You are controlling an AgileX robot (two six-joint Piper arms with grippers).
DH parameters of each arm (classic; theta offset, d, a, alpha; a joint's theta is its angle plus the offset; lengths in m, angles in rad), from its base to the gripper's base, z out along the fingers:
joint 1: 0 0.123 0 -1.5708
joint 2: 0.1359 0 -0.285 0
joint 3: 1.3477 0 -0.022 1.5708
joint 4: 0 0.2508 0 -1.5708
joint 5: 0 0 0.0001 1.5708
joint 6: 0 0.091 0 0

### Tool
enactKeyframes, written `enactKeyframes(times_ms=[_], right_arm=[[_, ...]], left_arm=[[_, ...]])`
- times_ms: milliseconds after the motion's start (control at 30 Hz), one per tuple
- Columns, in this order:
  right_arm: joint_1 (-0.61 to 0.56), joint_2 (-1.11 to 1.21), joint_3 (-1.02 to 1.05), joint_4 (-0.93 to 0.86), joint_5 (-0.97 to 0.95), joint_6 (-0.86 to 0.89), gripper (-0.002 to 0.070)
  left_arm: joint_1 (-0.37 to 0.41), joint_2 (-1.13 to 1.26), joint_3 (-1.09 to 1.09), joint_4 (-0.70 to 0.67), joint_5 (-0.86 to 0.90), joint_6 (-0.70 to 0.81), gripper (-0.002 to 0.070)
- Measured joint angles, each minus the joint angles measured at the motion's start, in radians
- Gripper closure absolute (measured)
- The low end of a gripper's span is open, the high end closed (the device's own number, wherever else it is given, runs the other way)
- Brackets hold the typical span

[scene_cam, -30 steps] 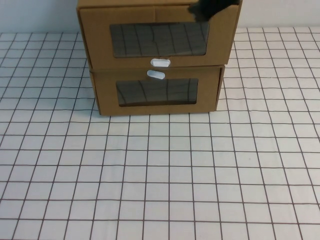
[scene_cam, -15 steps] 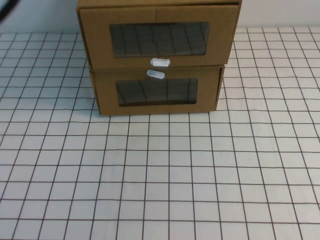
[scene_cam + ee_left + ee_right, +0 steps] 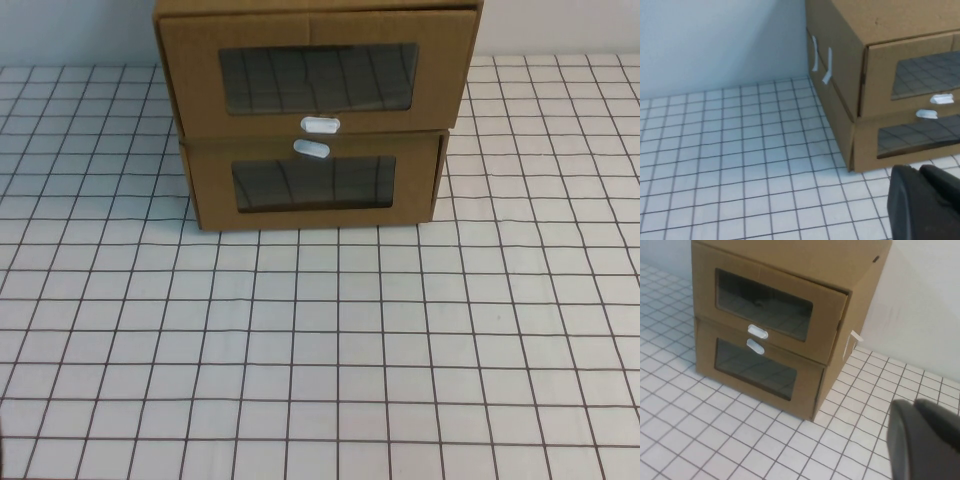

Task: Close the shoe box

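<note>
A white desk [image 3: 330, 340] ruled with a dark square grid fills the view. At 12 o'clock a plain pale blue-grey wall [image 3: 720, 40] rises behind it, evenly lit.

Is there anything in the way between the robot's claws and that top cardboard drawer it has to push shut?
Nothing visible. In the wrist views only bare checked table lies between the left gripper, the right gripper and the shoe box, which sits atop its twin box.

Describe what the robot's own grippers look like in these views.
Only dark, rounded bulk shows. The left gripper is matte black, two smooth lobes split by a seam, beside the shoe box. The right gripper is dark grey, similarly rounded. No cables or markings visible.
</note>
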Motion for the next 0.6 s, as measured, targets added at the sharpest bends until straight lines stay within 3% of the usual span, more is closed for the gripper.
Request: enactKeyframes(times_ms=[200, 400, 600], right_arm=[[0.0, -0.238, 0.169, 0.0, -0.058, 0.117, 0.0689], [0.0, -0.329, 0.288, -0.011, -0.119, 0.148, 0.0689], [0.0, -0.33, 0.324, -0.014, -0.161, 0.15, 0.0689]], left_arm=[[0.0, -0.234, 0.161, 0.157, -0.08, -0.169, 0.068], [0.0, -0.393, 0.35, 0.174, -0.209, -0.231, 0.068], [0.0, -0.405, 0.486, 0.174, -0.274, -0.254, 0.068]])
